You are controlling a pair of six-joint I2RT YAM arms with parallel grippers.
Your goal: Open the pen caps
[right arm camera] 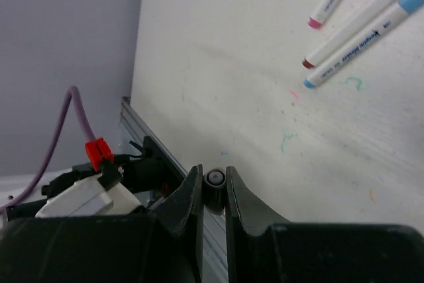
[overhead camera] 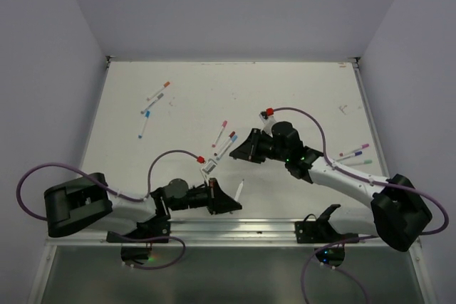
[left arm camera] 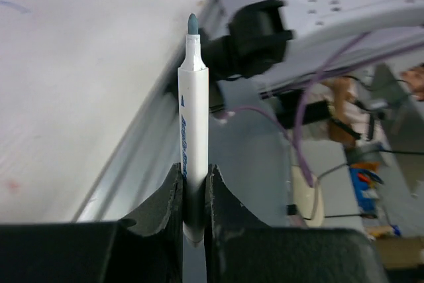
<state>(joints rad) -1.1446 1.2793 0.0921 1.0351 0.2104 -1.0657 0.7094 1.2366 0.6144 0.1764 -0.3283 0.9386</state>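
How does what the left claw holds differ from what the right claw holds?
The left claw pinches a long white pen, uncapped, its grey-blue tip bare; the right claw pinches only a tiny grey cap. The pen juts far beyond its claw; the cap barely shows within its own. Both claws are shut on their item.

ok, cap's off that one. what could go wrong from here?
1. The left end effector clamps the uncapped white-barrelled pen only near its rear end; it could pivot or slip, and the bare grey-blue tip may mark the white table.
2. The right end effector pinches the small round grey cap at its very fingertips; dropped, it could roll away.
3. Three capped white pens lie close by and may get knocked.
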